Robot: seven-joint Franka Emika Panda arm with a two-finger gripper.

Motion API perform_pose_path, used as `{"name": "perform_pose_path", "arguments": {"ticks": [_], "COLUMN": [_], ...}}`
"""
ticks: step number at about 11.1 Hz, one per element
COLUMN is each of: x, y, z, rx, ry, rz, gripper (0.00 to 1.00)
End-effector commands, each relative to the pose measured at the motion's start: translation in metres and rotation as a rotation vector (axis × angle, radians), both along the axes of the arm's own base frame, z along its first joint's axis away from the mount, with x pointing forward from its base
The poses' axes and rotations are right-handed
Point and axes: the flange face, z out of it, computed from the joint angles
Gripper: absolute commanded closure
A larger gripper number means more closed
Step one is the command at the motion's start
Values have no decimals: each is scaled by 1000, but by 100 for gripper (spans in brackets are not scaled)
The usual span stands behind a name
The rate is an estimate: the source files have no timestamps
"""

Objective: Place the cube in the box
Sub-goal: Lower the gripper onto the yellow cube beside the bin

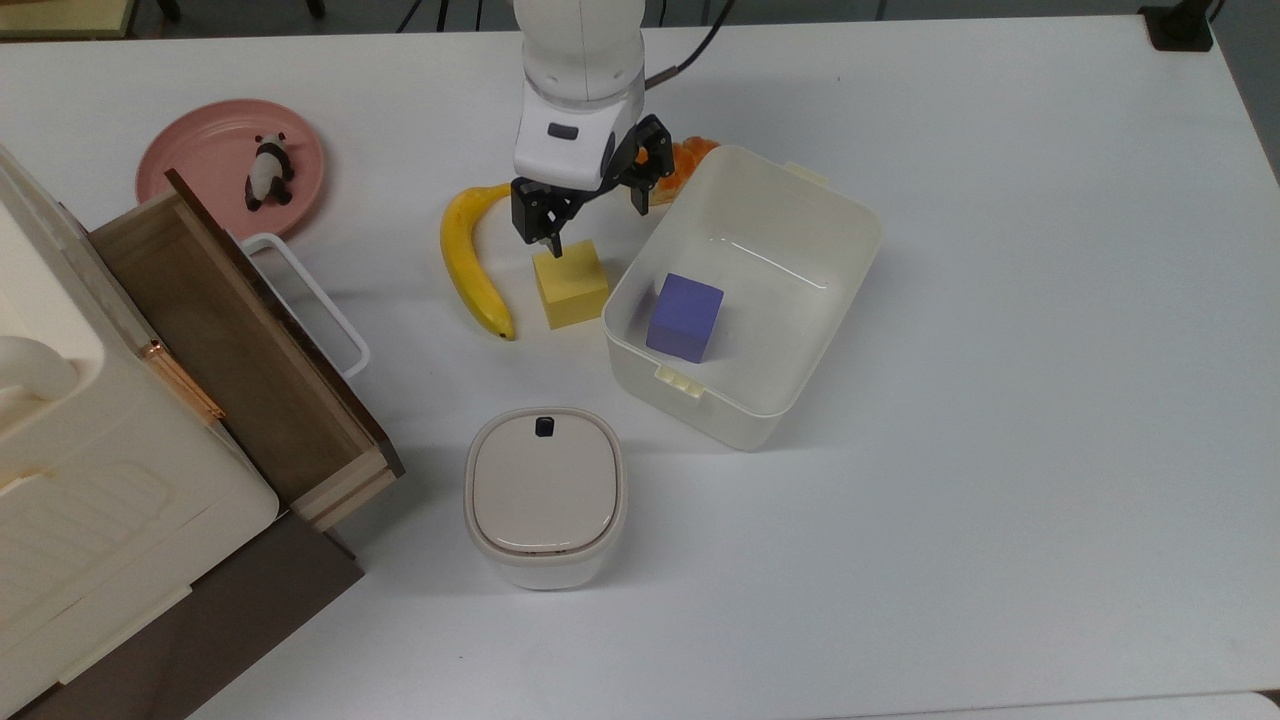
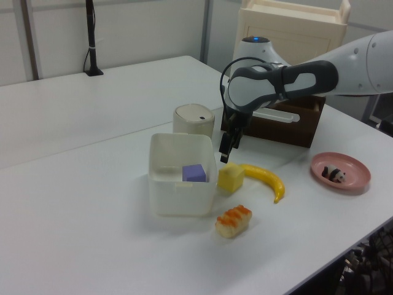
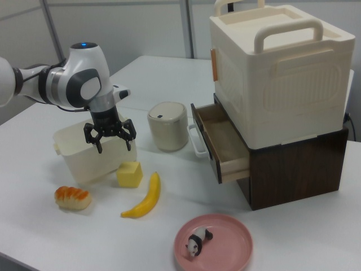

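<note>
The yellow cube point(image 1: 570, 285) rests on the white table between the banana point(image 1: 470, 265) and the box point(image 1: 850, 215). The box is a cream-white tub with a purple cube point(image 1: 685, 317) inside it. My gripper point(image 1: 597, 225) hangs open just above the yellow cube's far edge, holding nothing. One finger points down at the cube's far corner and the other hangs beside the box's rim. In the left view the gripper point(image 2: 226, 147) hovers over the cube point(image 2: 231, 177), next to the box point(image 2: 181, 196). In the right view the gripper point(image 3: 115, 144) is above the cube point(image 3: 130, 174), in front of the box point(image 3: 84, 161).
An orange bread-like piece point(image 1: 680, 165) lies behind the box, close to my gripper. A beige lidded bin point(image 1: 545, 495) stands at the front. An open wooden drawer point(image 1: 230, 340) juts out at the top view's left. A pink plate point(image 1: 190, 160) holds a panda figure point(image 1: 268, 170).
</note>
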Motion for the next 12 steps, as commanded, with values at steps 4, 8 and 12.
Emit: {"name": "perform_pose_path", "arguments": {"ticks": [4, 8, 12], "x": [23, 27, 26], "y": [-16, -28, -27], "z": [-44, -64, -73], "rx": [-45, -71, -76], "ry": [-5, 8, 23], "rz": [-68, -71, -66], "gripper": [0, 0, 0]}}
